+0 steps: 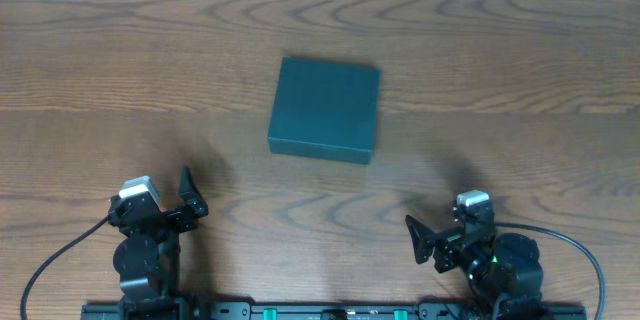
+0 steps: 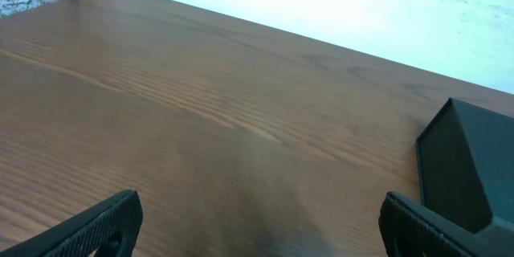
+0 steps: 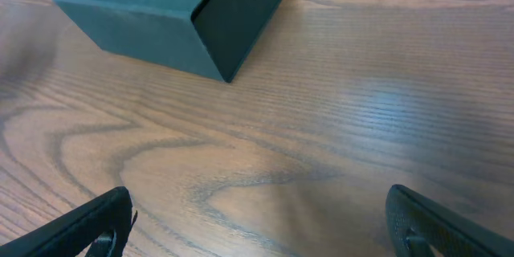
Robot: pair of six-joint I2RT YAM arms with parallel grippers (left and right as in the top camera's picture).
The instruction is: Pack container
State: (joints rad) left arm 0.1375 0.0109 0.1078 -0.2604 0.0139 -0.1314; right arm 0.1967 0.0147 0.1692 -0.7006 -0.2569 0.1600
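Observation:
The container [image 1: 325, 108] is a dark teal-green cardboard box, closed, lying flat near the middle of the wooden table. It shows at the right edge of the left wrist view [image 2: 466, 165] and at the upper left of the right wrist view [image 3: 173, 8]. My left gripper [image 1: 188, 198] is open and empty near the front left, well short of the box. Its fingers frame bare wood in the left wrist view [image 2: 261, 225]. My right gripper [image 1: 428, 240] is open and empty near the front right, also apart from the box, with bare wood between its fingers [image 3: 261, 221].
The wooden table [image 1: 520, 70] spreads round the box. Its far edge meets a white wall [image 2: 361, 8]. Black cables run from the gripper ends of both arms to the front edge.

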